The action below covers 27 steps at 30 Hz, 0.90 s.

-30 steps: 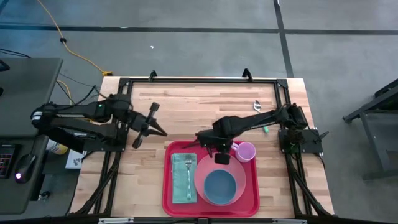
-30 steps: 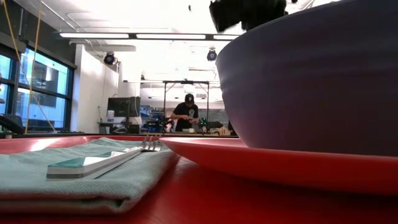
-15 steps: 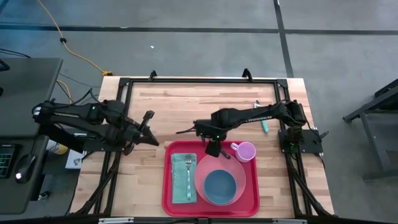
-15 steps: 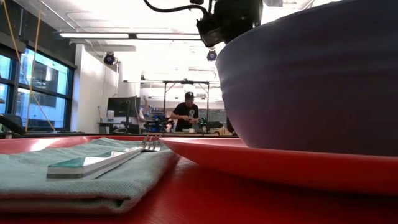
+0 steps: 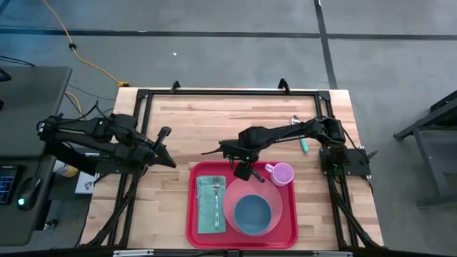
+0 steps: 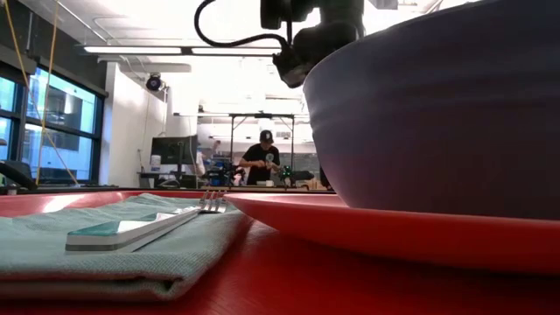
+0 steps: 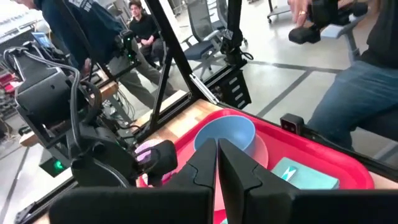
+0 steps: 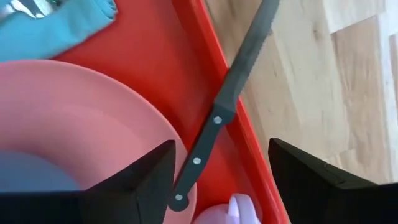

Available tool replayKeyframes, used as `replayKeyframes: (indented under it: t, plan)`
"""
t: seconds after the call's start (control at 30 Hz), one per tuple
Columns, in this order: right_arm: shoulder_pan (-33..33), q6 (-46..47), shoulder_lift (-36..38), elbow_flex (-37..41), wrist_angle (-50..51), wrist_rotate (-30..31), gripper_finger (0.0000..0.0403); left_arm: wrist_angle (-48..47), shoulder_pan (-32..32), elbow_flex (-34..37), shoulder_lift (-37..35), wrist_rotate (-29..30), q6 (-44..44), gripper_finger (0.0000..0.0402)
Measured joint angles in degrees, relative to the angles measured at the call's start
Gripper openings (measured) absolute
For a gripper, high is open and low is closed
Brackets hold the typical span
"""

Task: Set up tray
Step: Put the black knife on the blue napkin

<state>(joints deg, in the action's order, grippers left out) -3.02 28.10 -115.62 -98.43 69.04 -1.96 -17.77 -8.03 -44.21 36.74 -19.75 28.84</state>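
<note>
Knife (image 8: 225, 106) across tray (image 8: 155, 59) rim, touching pink plate (image 8: 74, 118)

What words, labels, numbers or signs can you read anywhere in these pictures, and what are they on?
None can be read.
The tray, plate, bowl, cup, napkin, fork and knife bear no print.
The monitor in the room behind is too far off to read.

Glossy red plastic tray (image 8: 217, 62) is shining; teal cloth napkin (image 6: 52, 249) is looking woven; bench (image 5: 235, 118) is showing pale wood grain.
</note>
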Motion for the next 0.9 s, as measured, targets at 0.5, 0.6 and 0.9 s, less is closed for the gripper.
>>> replayKeyframes:
  t: [0.5, 0.6, 0.9]
  plan:
    - [-0.7, 5.33, -0.43, 5.45, -1.0, 0.48, 0.0234, -3.51, 0.0, 0.0, -2.63, -0.15, -0.98, 0.0046]
    - [-1.27, 7.49, -0.38, 9.22, -4.19, -1.18, 0.0234, -4.28, 0.0, 0.02, -3.71, -0.14, -2.03, 0.0046]
    - [-2.61, 10.43, 0.12, 12.2, -10.93, -2.19, 0.0234, -5.43, 0.0, 0.0, -5.3, -0.15, -2.34, 0.0046]
